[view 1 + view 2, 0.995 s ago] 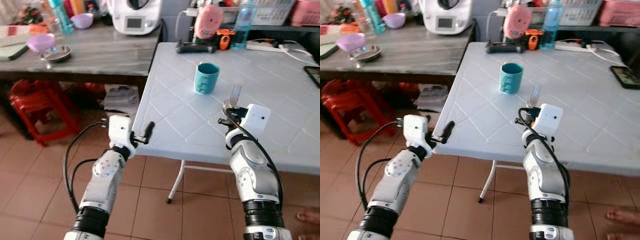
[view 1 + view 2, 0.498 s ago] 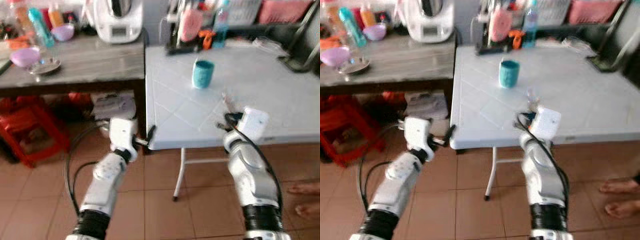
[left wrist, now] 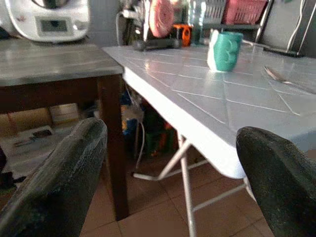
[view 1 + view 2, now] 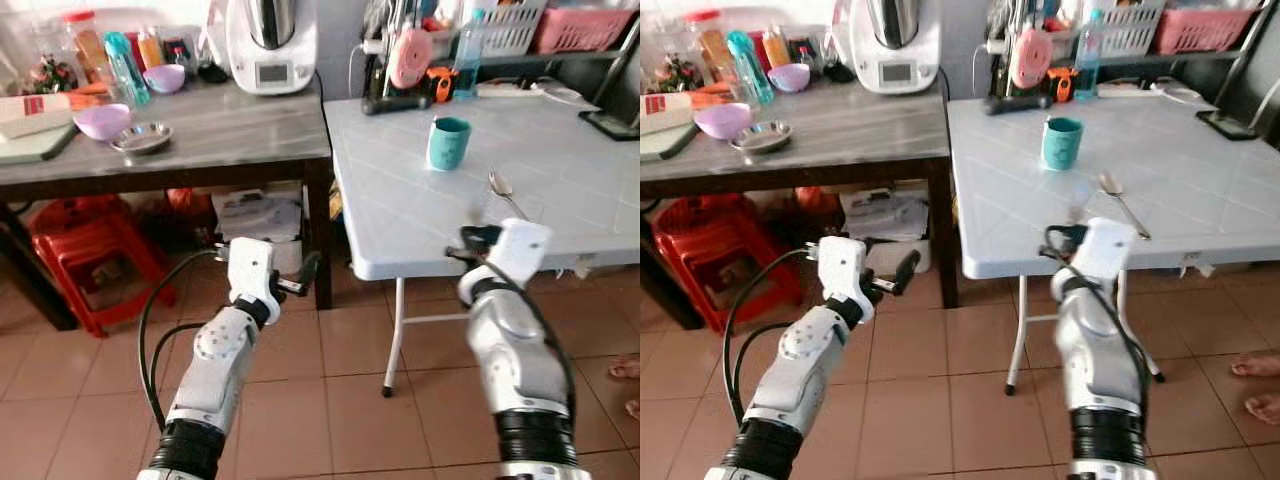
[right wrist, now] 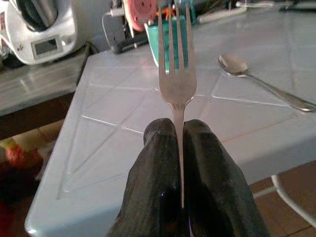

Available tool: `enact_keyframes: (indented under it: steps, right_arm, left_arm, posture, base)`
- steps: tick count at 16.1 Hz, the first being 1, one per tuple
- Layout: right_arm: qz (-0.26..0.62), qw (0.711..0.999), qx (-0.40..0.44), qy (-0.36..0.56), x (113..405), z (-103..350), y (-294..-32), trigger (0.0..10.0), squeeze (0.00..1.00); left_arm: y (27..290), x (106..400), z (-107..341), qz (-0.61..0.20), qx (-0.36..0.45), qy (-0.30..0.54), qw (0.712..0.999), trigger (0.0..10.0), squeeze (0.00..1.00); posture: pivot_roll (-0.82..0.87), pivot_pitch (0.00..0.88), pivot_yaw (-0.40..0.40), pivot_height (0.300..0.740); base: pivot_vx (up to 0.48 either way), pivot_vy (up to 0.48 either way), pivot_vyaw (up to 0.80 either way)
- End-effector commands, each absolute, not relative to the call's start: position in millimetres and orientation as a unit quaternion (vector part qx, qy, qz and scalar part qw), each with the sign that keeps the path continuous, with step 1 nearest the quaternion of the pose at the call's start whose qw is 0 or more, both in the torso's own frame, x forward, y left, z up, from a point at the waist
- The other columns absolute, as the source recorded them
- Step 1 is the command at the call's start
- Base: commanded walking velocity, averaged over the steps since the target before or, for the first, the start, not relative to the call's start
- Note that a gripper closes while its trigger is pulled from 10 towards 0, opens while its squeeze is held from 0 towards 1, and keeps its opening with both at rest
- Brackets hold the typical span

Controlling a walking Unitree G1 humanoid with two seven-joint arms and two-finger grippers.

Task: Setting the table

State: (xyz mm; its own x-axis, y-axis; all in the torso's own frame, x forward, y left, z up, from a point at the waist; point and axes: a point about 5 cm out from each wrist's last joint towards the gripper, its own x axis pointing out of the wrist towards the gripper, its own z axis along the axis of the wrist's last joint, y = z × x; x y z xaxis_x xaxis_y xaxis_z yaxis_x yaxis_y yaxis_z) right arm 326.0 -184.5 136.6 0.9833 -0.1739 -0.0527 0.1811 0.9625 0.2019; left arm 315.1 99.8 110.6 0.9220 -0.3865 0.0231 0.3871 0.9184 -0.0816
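A white folding table (image 4: 420,215) carries a teal cup (image 4: 448,143) and a spoon (image 4: 505,193) nearer its front edge. My right gripper (image 5: 178,131) is shut on a fork (image 5: 175,74), handle pinched between the fingers, tines up. It hovers just off the table's front edge (image 4: 1065,238), with the cup (image 5: 154,42) behind the tines and the spoon (image 5: 261,84) to one side. My left gripper (image 4: 305,272) is open and holds nothing, out over the tiled floor near the table's left corner. Its two fingers (image 3: 59,177) frame the table's corner.
A grey wooden counter (image 4: 200,140) stands to the left with purple bowls (image 4: 103,121), a steel dish (image 4: 142,138), bottles and a white appliance (image 4: 272,45). Red stools (image 4: 85,250) sit under it. A person's feet (image 4: 1258,385) are on the floor at lower right.
The whole view has pulled back and turned, so the table stands farther off and to the right. The spoon has come into view. The right gripper still holds the fork.
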Motion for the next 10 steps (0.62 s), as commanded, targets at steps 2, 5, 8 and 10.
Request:
enact_keyframes:
  steps: [2, 5, 8, 10]
  right_arm:
    - [-0.074, 0.991, 0.112, 0.002, 329.1, 144.6, -172.5, 10.0, 0.00]
    - [-0.077, 0.991, 0.113, 0.003, 329.4, 144.2, -174.2, 10.0, 0.00]
    - [-0.079, 0.990, 0.113, 0.003, 328.5, 143.6, -175.1, 10.0, 0.00]
    - [-0.080, 0.990, 0.113, 0.002, 328.4, 143.7, -175.0, 10.0, 0.00]
  left_arm:
    - [111.2, 316.9, 111.4, -0.183, -0.030, -0.004, 0.983, 10.0, 0.00]
    - [110.6, 316.8, 111.3, -0.183, -0.030, -0.004, 0.983, 10.0, 0.00]
    - [108.7, 318.4, 112.2, -0.182, -0.031, -0.005, 0.983, 10.0, 0.00]
    - [106.5, 319.2, 113.7, -0.182, -0.034, -0.007, 0.983, 10.0, 0.00]
  posture:
    - [-0.03, 0.003, 0.043, 0.740]
    - [-0.03, 0.003, 0.043, 0.740]
    - [-0.03, 0.003, 0.043, 0.740]
    - [-0.03, 0.004, 0.046, 0.740]
  base:
    - [0.000, 0.358, 0.00]
    - [0.000, 0.358, 0.00]
    - [0.000, 0.355, 0.00]
    - [0.000, 0.356, 0.22]
